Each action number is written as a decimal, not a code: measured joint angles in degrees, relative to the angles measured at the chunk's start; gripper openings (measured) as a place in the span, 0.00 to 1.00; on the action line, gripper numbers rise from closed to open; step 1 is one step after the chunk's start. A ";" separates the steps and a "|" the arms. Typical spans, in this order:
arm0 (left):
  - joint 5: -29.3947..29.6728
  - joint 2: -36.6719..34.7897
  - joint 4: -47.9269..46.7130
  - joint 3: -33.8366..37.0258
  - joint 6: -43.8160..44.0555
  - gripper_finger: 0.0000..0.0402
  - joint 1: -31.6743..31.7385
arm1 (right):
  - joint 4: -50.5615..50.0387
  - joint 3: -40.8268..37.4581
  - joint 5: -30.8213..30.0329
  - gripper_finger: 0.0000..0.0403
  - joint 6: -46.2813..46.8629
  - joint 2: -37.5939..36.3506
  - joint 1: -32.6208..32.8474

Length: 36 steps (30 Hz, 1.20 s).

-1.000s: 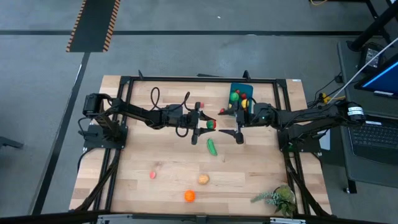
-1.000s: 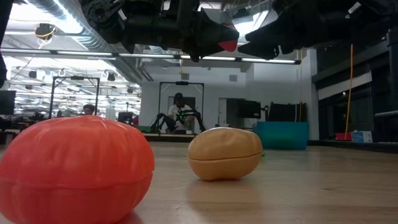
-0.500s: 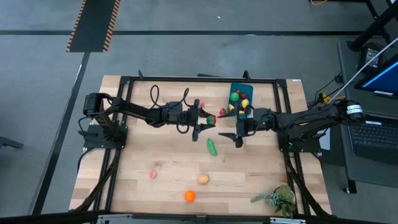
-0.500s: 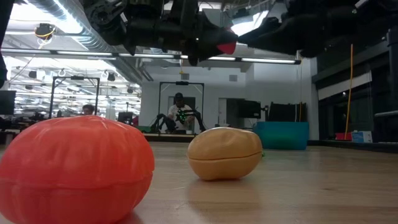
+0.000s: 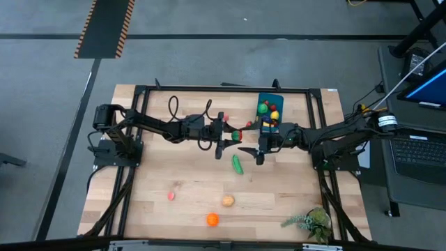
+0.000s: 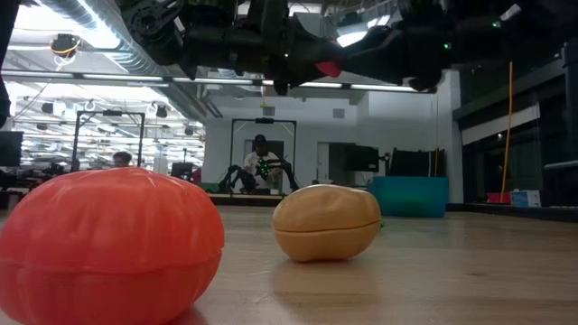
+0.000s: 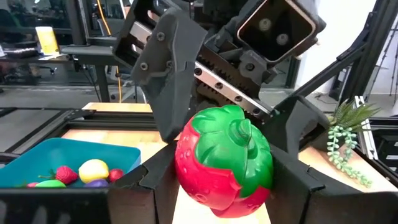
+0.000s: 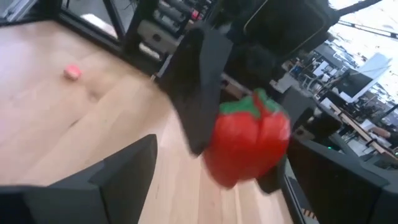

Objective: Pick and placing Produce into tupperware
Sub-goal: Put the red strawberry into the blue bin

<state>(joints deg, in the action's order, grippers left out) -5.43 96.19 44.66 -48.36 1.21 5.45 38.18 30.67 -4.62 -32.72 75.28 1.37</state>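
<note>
A red toy strawberry with a green cap (image 5: 236, 134) is in my left gripper (image 5: 232, 138), above the table's middle. In the left wrist view the strawberry (image 7: 224, 162) fills the gap between my own fingers. My right gripper (image 5: 251, 153) is open and faces it from the table's right; its fingers stand on either side of the strawberry (image 8: 249, 140), and I see no touch. The blue tupperware (image 5: 268, 111) sits near the far edge with several produce pieces inside. A green cucumber (image 5: 237, 164) lies on the table below the grippers. My left gripper pinches the strawberry by its red sides (image 7: 186, 180) between the two fingers, coming level from the table's left. The strawberry is lifted clear of the table, with its green cap (image 7: 230, 134) turned toward my left gripper.
A pink piece (image 5: 171, 196), a tan potato-like piece (image 5: 228, 201) and an orange piece (image 5: 212, 219) lie toward the near edge. The leafy sprig (image 5: 310, 223) is at the near right corner. In the low view the tan piece (image 6: 325, 221) and a big red-orange one (image 6: 113, 244) are close.
My right gripper has moved toward the table's left, away from the tupperware and up to the strawberry held by the left gripper, staying open. The left gripper has kept the strawberry in the air at nearly the same spot.
</note>
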 joint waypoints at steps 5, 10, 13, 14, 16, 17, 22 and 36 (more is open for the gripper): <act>-1.48 0.01 0.00 0.00 0.07 0.44 -0.02 | -0.21 3.07 0.00 0.88 0.95 2.48 0.00; -1.57 0.01 -0.27 0.00 0.13 0.44 -0.14 | -0.47 4.72 -0.04 0.88 0.74 4.97 -0.02; -1.53 0.08 -0.42 0.00 -0.04 0.44 -0.18 | -0.49 4.86 -0.77 0.88 0.68 5.36 -0.01; -1.51 0.08 -0.44 0.00 -0.04 0.44 -0.20 | -0.47 4.86 -0.87 0.88 0.69 5.35 0.00; -1.53 0.08 -0.57 0.00 -0.15 0.44 -0.22 | -0.68 4.86 -0.87 0.88 0.69 5.12 0.00; -1.53 0.08 -0.55 0.00 -0.22 0.44 -0.22 | -0.82 4.86 -0.87 0.88 0.69 4.97 0.00; -1.55 0.08 -0.52 0.00 -0.24 0.44 -0.22 | -0.82 4.86 -1.36 0.82 0.69 4.92 0.00; -1.79 0.05 -0.74 0.02 0.26 0.42 -0.20 | -1.06 4.80 -2.85 0.66 0.10 4.88 0.07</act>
<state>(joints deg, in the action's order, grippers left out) -7.22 96.25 43.92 -48.34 1.48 5.26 37.12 35.46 -7.48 -32.62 80.16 1.43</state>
